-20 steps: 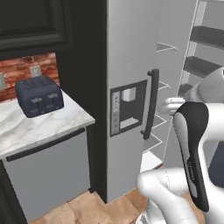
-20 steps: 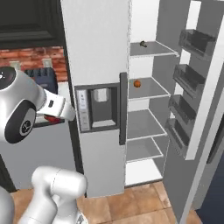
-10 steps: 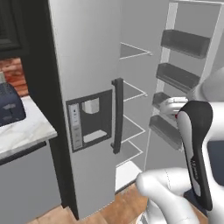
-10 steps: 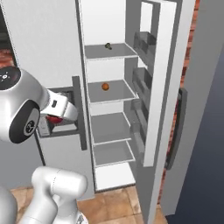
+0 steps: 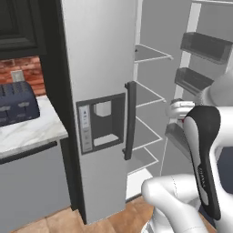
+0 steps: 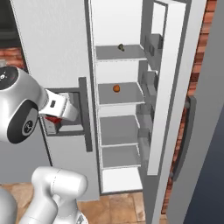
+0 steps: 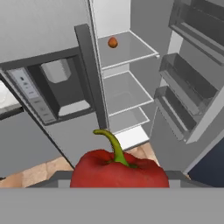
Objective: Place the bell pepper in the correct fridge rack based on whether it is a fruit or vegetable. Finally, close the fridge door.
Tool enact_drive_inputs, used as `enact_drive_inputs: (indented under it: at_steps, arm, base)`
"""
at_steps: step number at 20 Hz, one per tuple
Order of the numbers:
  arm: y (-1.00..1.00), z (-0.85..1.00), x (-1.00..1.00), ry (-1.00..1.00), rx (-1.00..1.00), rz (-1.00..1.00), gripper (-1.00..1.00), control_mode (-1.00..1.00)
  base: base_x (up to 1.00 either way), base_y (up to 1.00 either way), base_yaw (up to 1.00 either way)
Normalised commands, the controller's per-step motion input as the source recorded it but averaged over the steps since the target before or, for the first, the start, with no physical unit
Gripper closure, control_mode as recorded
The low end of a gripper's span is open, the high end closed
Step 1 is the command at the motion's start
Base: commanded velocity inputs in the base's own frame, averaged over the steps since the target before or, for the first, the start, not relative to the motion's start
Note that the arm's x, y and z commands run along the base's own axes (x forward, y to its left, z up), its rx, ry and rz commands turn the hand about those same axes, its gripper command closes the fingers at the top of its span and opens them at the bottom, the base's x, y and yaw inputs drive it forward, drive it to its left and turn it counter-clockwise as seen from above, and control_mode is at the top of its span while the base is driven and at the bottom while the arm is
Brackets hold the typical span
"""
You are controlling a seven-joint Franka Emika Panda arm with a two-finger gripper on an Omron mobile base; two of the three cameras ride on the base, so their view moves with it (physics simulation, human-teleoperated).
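Observation:
The bell pepper [image 7: 118, 170], glossy red with a curved green stem, sits right at the bottom of the hand view with my gripper [image 6: 54, 121] shut on it. In the right base view a bit of the bell pepper [image 6: 52, 119] shows under the white hand, in front of the left door's dispenser. The fridge stands open. Its top fridge rack [image 6: 129, 55] is a pale flat shelf with a small dark item on it, well above and to the right of my hand. The fridge door [image 6: 173, 87] is swung wide open at the right, dark bins on its inner side.
A small orange fruit [image 6: 116, 88] lies on the second shelf. The left door with the dispenser [image 5: 101, 120] and its dark bar handle [image 5: 130, 119] stands shut. A dark toaster [image 5: 16, 103] sits on the marble counter at the left. Door bins [image 7: 183, 83] jut out on the right.
Both base views have shifted as the base moved, so the open fridge now sits more centrally. My hand keeps its grip on the pepper in much the same pose.

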Motion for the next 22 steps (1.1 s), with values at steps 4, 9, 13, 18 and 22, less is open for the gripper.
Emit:
enact_drive_inputs:
  at_steps: [4, 9, 13, 18, 22]
  arm:
    - [0.0, 0.0, 0.0, 0.0, 0.0, 0.0, 1.0, 1.0]
    - [0.0, 0.0, 0.0, 0.0, 0.0, 0.0, 1.0, 1.0]
    - [0.0, 0.0, 0.0, 0.0, 0.0, 0.0, 1.0, 1.0]
    - [0.0, 0.0, 0.0, 0.0, 0.0, 0.0, 1.0, 1.0]
    - [0.0, 0.0, 0.0, 0.0, 0.0, 0.0, 1.0, 1.0]
  base:
    - [0.07, -0.64, 0.22]
    - [0.11, -0.62, 0.19]
    - [0.24, -0.25, 0.14]
    - [0.31, 0.0, 0.09]
    - [0.39, -0.01, 0.06]
